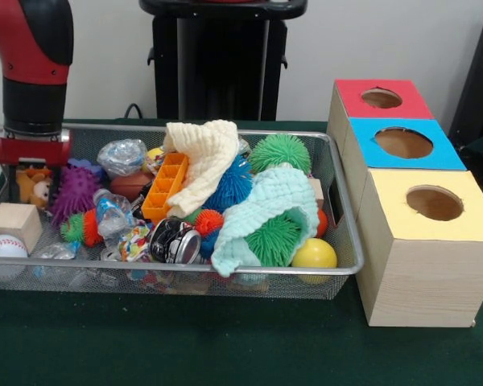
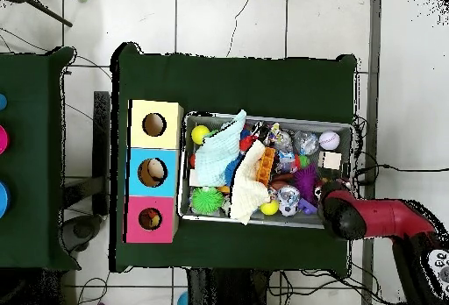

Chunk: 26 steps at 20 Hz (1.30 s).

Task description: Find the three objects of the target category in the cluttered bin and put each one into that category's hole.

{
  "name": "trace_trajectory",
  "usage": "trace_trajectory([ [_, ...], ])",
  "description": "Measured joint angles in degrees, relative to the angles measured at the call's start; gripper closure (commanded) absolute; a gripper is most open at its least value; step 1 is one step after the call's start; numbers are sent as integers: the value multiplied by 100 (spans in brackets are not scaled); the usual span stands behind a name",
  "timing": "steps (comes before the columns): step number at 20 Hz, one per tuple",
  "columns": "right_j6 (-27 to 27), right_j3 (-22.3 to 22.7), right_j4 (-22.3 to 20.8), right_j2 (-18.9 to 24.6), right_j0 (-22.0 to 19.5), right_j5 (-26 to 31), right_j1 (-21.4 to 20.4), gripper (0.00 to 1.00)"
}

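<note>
The silver wire-mesh bin (image 1: 225,269) is full of mixed clutter; it also shows in the overhead view (image 2: 263,116). The red arm comes down at the bin's far left corner in the front view. My gripper (image 1: 24,175) hangs low over a tan plush toy (image 1: 34,190), beside a purple spiky ball (image 1: 74,191). The arm's head (image 2: 344,214) hides the gripper in the overhead view. The red-faced wooden box has its round hole (image 1: 381,98) at the far end of the row, also seen from overhead (image 2: 151,220).
In the bin lie green spiky balls (image 1: 281,151) (image 1: 274,240), a blue spiky ball (image 1: 229,185), an orange tray (image 1: 164,186), a cream cloth (image 1: 205,157), a mint cloth (image 1: 262,211), a yellow ball (image 1: 314,253), a baseball (image 1: 4,248) and a wooden block (image 1: 14,223). Blue-faced (image 1: 404,143) and yellow-faced (image 1: 435,203) boxes stand beside the red one.
</note>
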Motion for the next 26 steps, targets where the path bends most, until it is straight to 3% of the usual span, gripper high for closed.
trace_trajectory([
  [4, 0, -45, 1, -82, -1, -337, 122, 0],
  [5, 0, -66, 1, -99, -1, -432, 154, 100],
  [20, 0, -44, 136, -106, -1, -295, 117, 100],
  [26, 0, 394, 783, -104, 0, 487, -449, 100],
])
